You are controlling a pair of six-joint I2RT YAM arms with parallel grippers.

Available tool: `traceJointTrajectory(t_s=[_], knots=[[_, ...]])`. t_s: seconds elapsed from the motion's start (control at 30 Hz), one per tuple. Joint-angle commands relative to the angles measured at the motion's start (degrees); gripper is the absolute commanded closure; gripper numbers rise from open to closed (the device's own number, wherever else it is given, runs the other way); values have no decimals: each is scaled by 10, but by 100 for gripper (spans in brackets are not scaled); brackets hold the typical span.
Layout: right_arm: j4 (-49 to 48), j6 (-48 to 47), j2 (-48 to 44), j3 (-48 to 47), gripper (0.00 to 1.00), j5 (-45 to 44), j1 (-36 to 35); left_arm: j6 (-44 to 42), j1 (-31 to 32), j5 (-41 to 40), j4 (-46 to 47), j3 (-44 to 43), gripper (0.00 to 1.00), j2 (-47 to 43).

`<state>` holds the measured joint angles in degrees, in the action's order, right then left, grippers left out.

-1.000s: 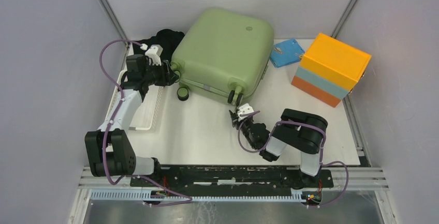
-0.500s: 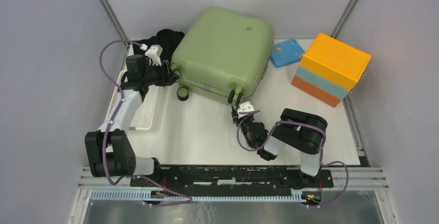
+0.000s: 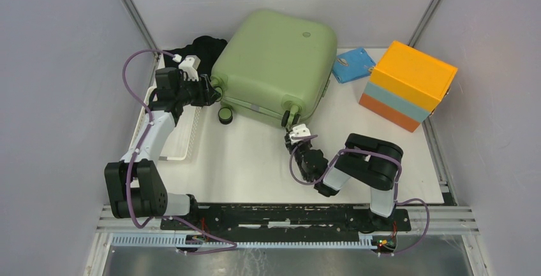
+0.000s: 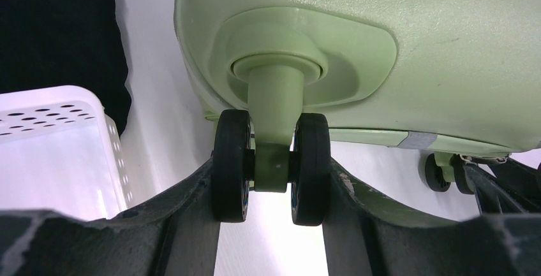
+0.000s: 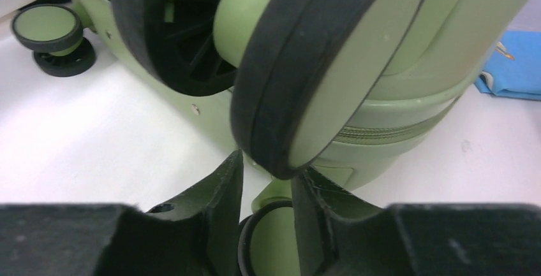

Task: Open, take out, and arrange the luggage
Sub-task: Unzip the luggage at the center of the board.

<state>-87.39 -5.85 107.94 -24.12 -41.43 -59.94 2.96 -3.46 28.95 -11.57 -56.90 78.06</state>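
Overhead view of a white table [image 3: 255,161] with two robot arms mounted at its near edge. The luggage [image 3: 274,59] – a sage-green hard-shell suitcase – lies flat and closed against the middle of the far edge, its wheeled end facing the near edge.

The left gripper [image 4: 272,167] is at the suitcase's left near corner. Its wrist view shows the two dark fingers [image 4: 191,193] pressed against the outer faces of a twin-wheel caster [image 4: 274,107], one finger on each black wheel, so the jaws are part-way closed and clamped on it.

The right gripper [image 5: 266,167] is at the right near corner caster [image 3: 290,116]. Its jaws stand a narrow gap apart, with the black rim of a green-faced wheel [image 5: 319,65] dipping towards that gap – whether they grip it cannot be told.

A white perforated basket [image 3: 182,139] sits along the left edge, with black fabric [image 3: 203,46] at the far left corner. A flat blue pouch [image 3: 353,64] lies just right of the suitcase, and an orange and light-blue box [image 3: 408,81] stands near the far right corner.
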Motion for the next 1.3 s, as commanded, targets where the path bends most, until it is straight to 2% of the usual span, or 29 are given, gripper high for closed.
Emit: traceJointTrajectory(t_s=[0.0, 0.2, 0.37, 0.73, 1.27], knots=[[-247, -24, -24, -41, 64, -11, 17, 16, -10, 12, 11, -4, 72, -30], [-246, -24, -35, -32, 84, 6, 17, 15, -10, 12, 11, -4, 72, -30], [-247, -5, -54, -3, 95, 18, 18, 16, -9, 12, 11, -4, 72, -30], [-247, 12, -85, 37, 100, 41, 16, 15, -10, 13, 11, -3, 72, -29], [-246, -111, -114, 76, 100, -61, 19, 14, -10, -4, 9, -2, 75, -30]])
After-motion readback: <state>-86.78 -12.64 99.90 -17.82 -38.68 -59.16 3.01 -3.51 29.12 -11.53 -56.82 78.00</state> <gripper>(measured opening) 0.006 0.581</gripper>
